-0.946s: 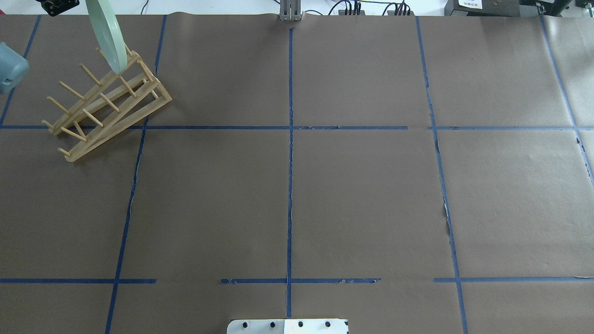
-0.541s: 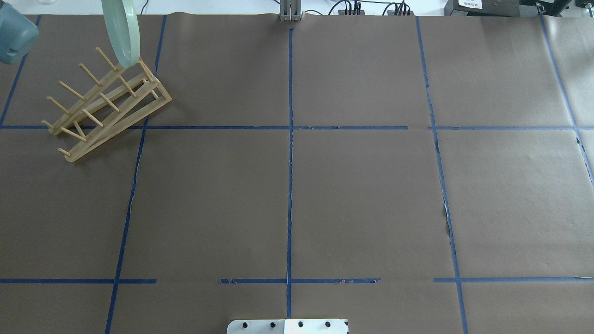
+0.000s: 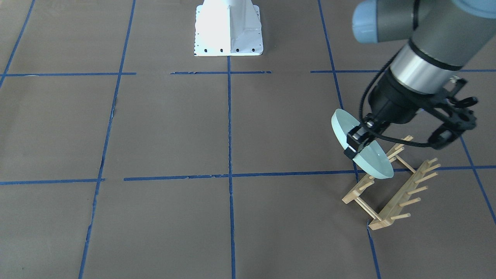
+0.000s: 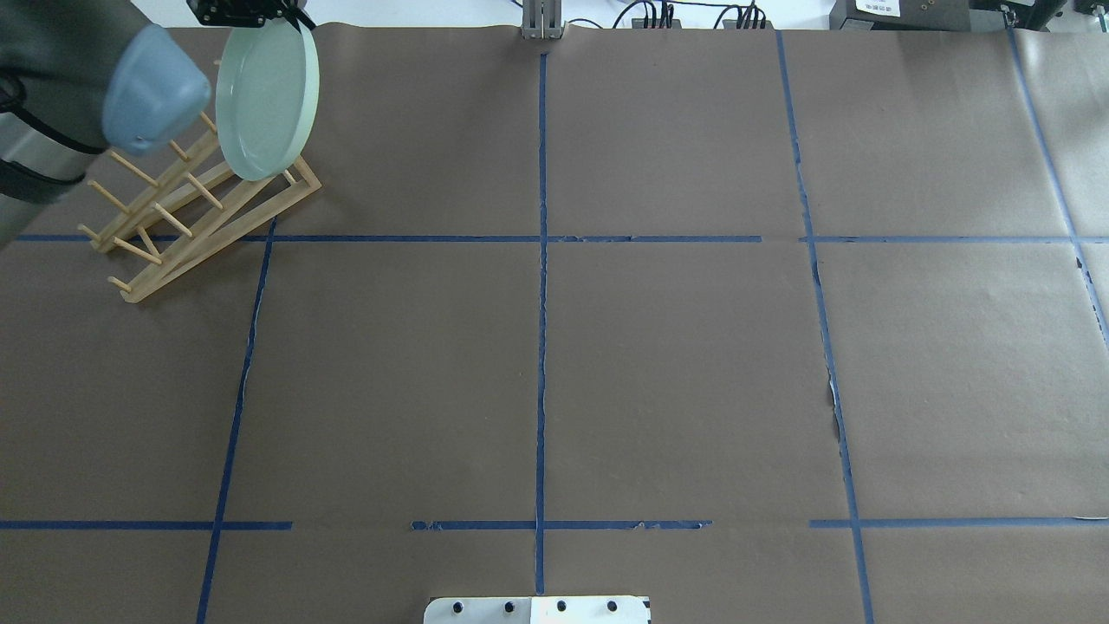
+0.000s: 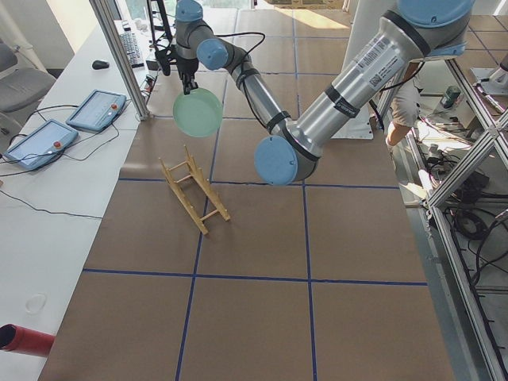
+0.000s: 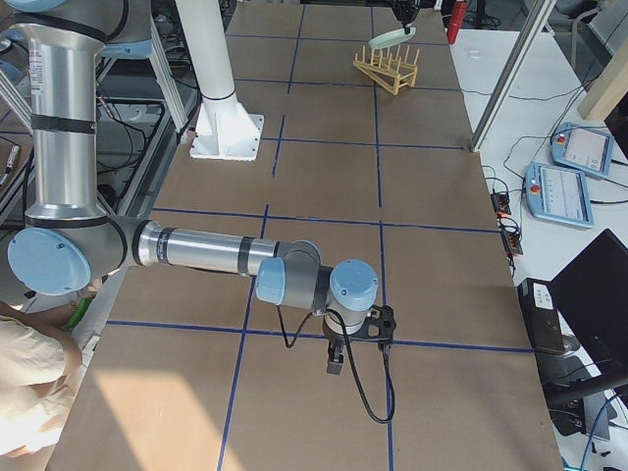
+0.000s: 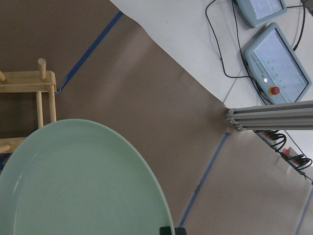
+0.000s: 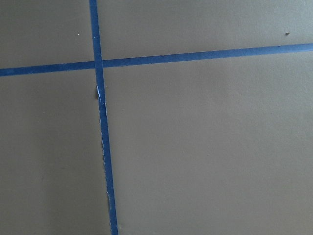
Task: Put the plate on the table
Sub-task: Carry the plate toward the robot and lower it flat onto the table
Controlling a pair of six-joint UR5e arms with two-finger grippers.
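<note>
Far left of the table [image 4: 676,373], the wooden rack [image 4: 299,184] stands on the brown paper near the far edge. Plate [image 4: 267,100] is in the air over the rack's far end, tipped up on edge and clear of the pegs in the left side view, not on the table. Left gripper [image 4: 243,10] pinches the plate's upper rim, fingers clamped on it, arm coming in from the left. Middle squares show only blue tape lines. White robot base [image 4: 537,609] sits at the near edge, centre. Off at the right end, the right gripper [image 6: 334,365] hangs low over the paper just beside a tape line. It shows only in the side view, so I cannot tell how its fingers stand.
</note>
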